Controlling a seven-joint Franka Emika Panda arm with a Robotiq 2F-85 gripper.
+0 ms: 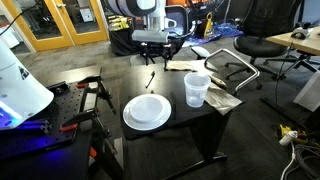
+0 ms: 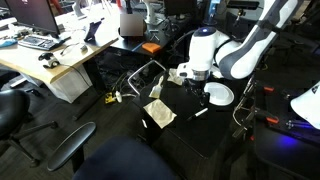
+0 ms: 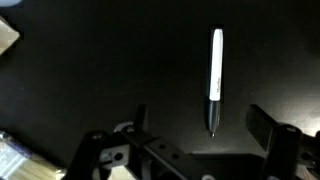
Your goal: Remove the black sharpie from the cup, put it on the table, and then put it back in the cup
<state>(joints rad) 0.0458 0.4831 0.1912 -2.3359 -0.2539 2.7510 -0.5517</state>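
The black sharpie lies flat on the black table, near its far edge. In the wrist view the sharpie has a white barrel, and its dark tip points toward me. My gripper is open and empty, and hovers above the pen with the tip between the two fingers. In an exterior view the gripper hangs just above the table's far edge. The clear plastic cup stands upright and empty beside the white plate. The sharpie also shows in both exterior views.
A crumpled paper sheet lies on the table next to the cup, also seen in an exterior view. Red-handled clamps sit on a stand beside the table. Office chairs and a wooden desk stand behind.
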